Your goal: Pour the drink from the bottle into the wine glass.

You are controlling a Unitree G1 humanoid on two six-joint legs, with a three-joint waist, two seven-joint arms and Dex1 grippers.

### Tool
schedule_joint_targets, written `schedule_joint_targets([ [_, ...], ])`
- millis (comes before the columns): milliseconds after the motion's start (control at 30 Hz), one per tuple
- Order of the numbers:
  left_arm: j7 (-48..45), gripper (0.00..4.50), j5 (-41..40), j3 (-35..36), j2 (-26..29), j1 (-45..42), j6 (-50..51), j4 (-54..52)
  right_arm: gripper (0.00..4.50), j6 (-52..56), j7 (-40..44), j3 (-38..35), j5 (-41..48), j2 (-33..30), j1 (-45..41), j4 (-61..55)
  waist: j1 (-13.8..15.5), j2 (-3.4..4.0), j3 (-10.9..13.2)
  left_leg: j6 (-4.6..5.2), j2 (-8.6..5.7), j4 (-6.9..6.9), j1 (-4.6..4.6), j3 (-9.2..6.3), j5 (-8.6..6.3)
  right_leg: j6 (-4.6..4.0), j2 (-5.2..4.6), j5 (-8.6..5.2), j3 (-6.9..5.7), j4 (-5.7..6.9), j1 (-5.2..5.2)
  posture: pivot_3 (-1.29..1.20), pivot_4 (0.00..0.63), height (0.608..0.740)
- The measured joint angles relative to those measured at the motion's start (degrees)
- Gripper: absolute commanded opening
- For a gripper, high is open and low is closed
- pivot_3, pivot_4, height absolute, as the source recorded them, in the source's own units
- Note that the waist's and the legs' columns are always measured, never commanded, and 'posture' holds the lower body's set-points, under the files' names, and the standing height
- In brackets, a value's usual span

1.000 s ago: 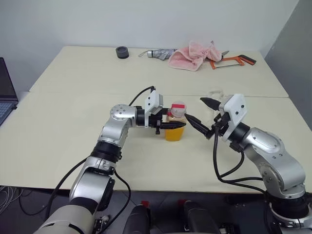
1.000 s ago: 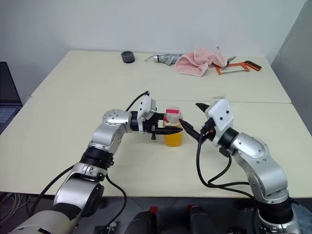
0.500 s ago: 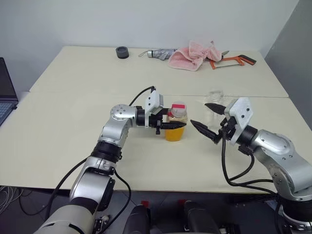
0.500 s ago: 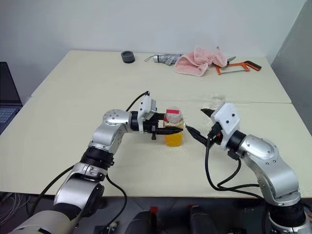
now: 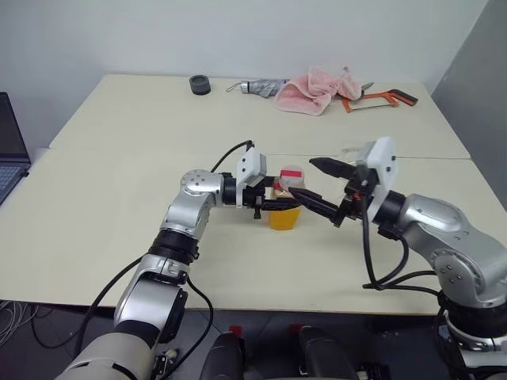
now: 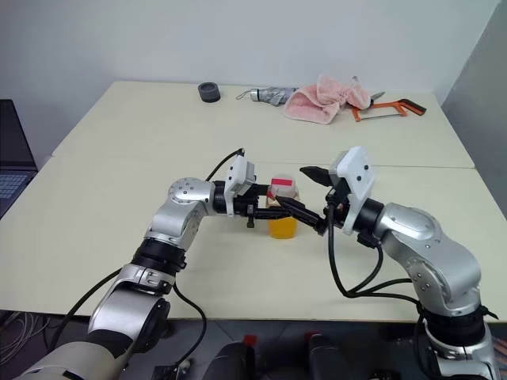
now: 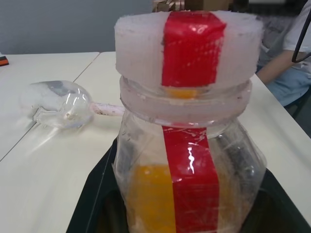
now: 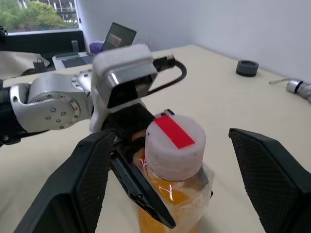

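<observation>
The bottle stands upright on the table's middle, its white cap crossed by a red strip. The orange drink fills its lower part. My left gripper reaches in from the left and is shut on the bottle's body. My right gripper comes from the right, open, with one finger on each side of the cap and touching neither side. The wine glass appears to lie on its side on the table beyond the bottle, behind my right hand.
At the table's far edge lie a pink cloth, an orange hacksaw, a grey cylinder and a black ring. A laptop sits at the left. A person sits past the table.
My right gripper drew back to the right, then swung left and up again, rolling, so its open fingers now flank the cap. The left gripper and the bottle kept still.
</observation>
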Motion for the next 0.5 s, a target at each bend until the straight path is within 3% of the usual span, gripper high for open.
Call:
schedule_joint_targets([
  [433, -0.7, 1.8, 0.2, 0.0, 0.0, 0.0, -0.3, 0.0, 3.99, -2.9, 2.9, 2.8, -2.2, 1.9, -2.9, 5.8, 0.0, 0.0, 0.0, 0.0, 0.02, 0.0, 0.01, -0.01, 0.0, 0.0, 0.0, 0.0, -0.01, 0.01, 0.0, 0.0, 0.15, 0.74],
  [500, -0.7, 1.8, 0.2, 0.0, 0.1, 0.0, -0.4, 0.0, 3.62, -3.1, 2.9, 3.1, -2.2, 2.5, -3.3, 6.1, 0.0, 0.0, 0.0, 0.0, 0.03, 0.0, 0.01, -0.01, 0.0, 0.0, 0.01, 0.0, -0.01, 0.01, 0.0, 0.0, 0.15, 0.74],
])
